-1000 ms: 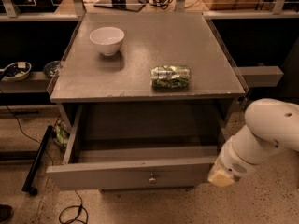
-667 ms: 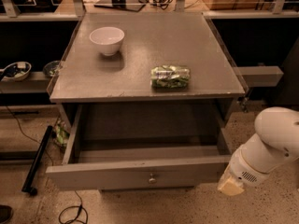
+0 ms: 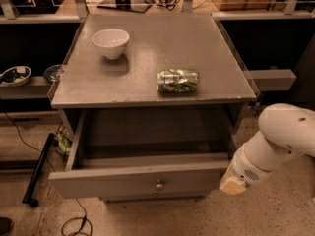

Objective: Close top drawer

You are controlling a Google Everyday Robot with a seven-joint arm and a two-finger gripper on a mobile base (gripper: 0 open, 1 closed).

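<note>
The top drawer [image 3: 140, 181] of the grey cabinet stands pulled far out toward me, its deep box empty. Its flat front panel carries a small round metal knob [image 3: 159, 185] at the centre. My white arm [image 3: 280, 136] reaches in from the right. Its gripper [image 3: 231, 185] is at the right end of the drawer's front panel, low beside the cabinet. The tan end of the gripper shows beyond its white body, right against the panel's right edge.
On the cabinet top [image 3: 147, 82] sit a white bowl [image 3: 111, 42] at the back left and a green crumpled packet [image 3: 177, 80] near the front right. A lower drawer knob [image 3: 155, 195] peeks under the open drawer. Dark shelves flank the cabinet; cables and a black bar [image 3: 39, 167] lie on the floor at left.
My arm swung a little down and right, then came back left toward the drawer front's right end. The drawer stands open about as far as before.
</note>
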